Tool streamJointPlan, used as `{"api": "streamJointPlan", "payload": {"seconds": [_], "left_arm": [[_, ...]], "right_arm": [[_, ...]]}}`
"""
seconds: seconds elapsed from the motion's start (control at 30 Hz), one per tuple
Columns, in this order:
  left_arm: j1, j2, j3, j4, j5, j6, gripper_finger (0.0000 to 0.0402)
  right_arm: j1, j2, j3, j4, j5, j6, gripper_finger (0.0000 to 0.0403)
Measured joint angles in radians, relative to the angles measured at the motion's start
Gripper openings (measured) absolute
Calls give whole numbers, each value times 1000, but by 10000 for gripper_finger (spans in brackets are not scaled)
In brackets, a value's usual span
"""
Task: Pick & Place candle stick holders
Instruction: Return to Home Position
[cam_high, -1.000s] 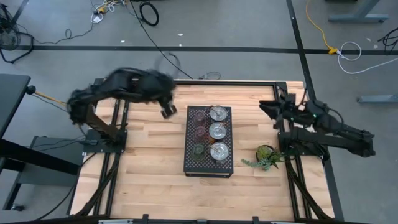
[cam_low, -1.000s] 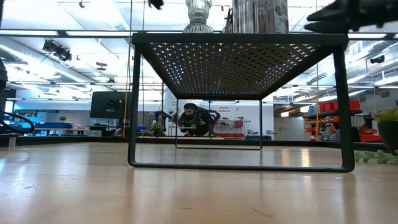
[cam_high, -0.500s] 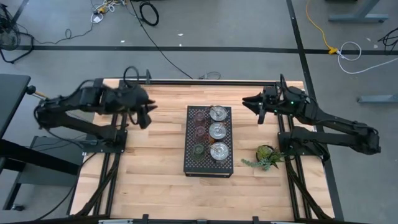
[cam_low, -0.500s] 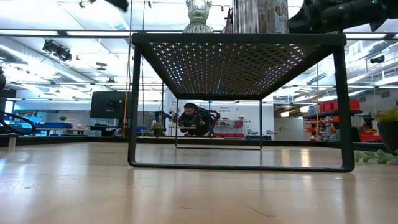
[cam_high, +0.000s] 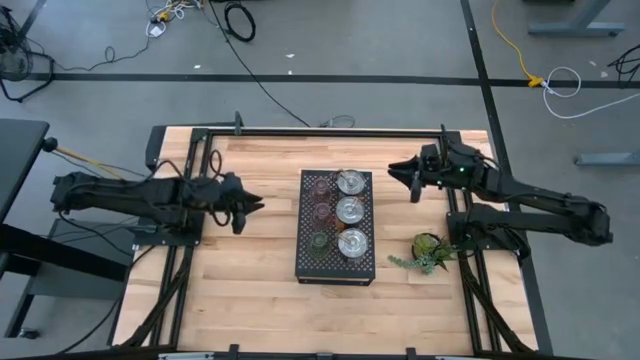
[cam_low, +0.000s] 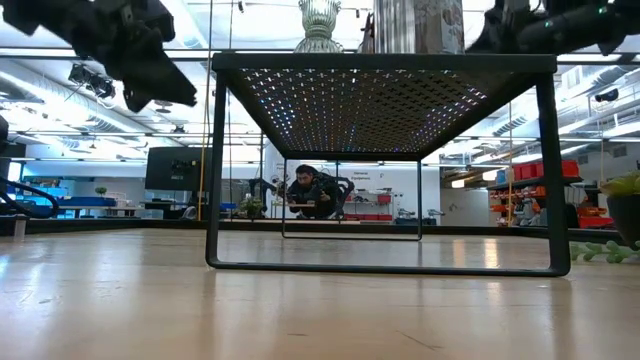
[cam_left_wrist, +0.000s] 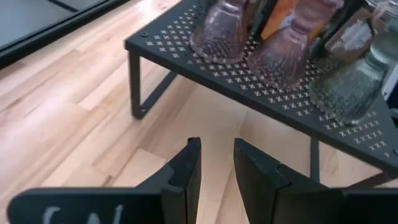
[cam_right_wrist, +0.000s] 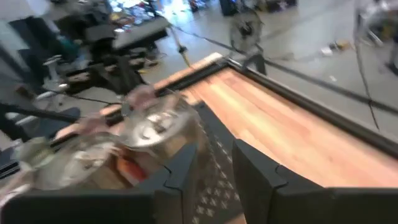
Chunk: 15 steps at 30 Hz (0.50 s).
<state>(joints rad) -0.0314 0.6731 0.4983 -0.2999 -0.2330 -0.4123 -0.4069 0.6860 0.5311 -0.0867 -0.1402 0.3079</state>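
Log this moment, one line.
six round glass candle holders: on black perforated metal shelf; left hand: open, shelf's left; right hand: open, shelf's right

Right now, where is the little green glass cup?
In the high view, the green cup stands on the black shelf's left side, beside a pinkish cup and a wide silvery cup.

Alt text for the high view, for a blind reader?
Six glass candle stick holders stand in two columns on a black perforated shelf mid-table. The left gripper and right gripper hover empty on either side, clear of it; a small potted plant sits beside its right edge.
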Motion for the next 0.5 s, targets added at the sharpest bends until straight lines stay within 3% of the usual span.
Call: {"api": "streamJointPlan", "payload": {"seconds": [0.27,0.5], "left_arm": [[0,0,-32,18,2,31,99],[0,0,-32,19,2,31,99]], "right_arm": [[54,13,-157,35,104,233,100],[65,13,-280,91,25,484,100]]}}
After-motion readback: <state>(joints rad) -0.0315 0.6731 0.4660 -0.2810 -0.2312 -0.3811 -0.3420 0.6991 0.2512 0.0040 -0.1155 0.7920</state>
